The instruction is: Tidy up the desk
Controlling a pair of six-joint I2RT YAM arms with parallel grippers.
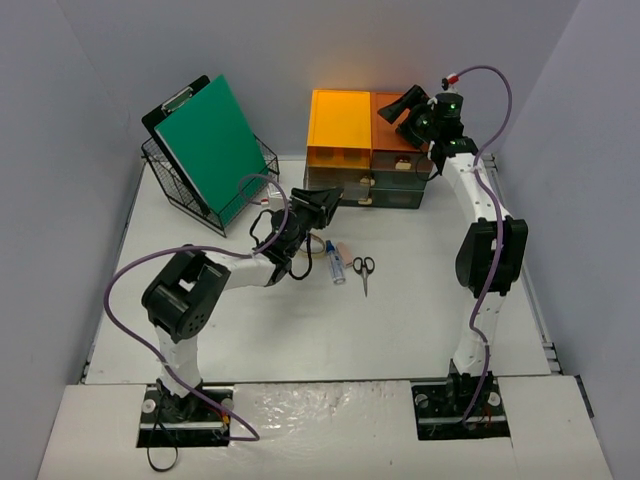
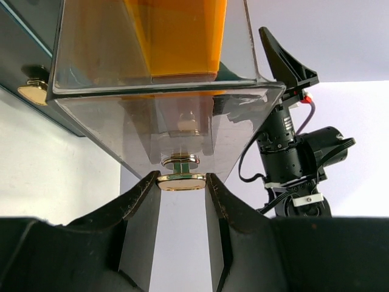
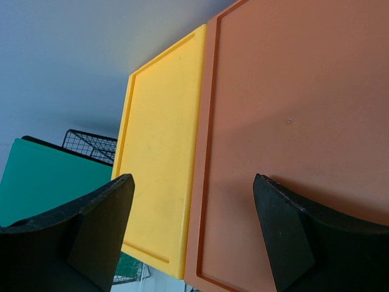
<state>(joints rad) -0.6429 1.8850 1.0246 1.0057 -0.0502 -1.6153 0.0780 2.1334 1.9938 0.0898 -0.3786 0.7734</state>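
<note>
The white desk [image 1: 300, 330] carries a dark drawer unit [image 1: 385, 188] at the back, topped by a yellow lid [image 1: 340, 125] and an orange lid [image 1: 392, 135]. My left gripper [image 1: 326, 204] is shut on the gold knob [image 2: 181, 182] of a clear drawer [image 2: 164, 115] at the unit's left, under the yellow lid. The drawer stands partly pulled out. My right gripper [image 1: 406, 103] hangs open and empty above the orange lid [image 3: 292, 109], with the yellow lid [image 3: 161, 152] beside it.
A wire basket [image 1: 175, 185] holding a green clipboard [image 1: 210, 140] stands at the back left. A blue-capped tube [image 1: 335, 263], a pink eraser [image 1: 345, 248] and scissors [image 1: 363, 268] lie mid-desk in front of the drawers. Walls close three sides.
</note>
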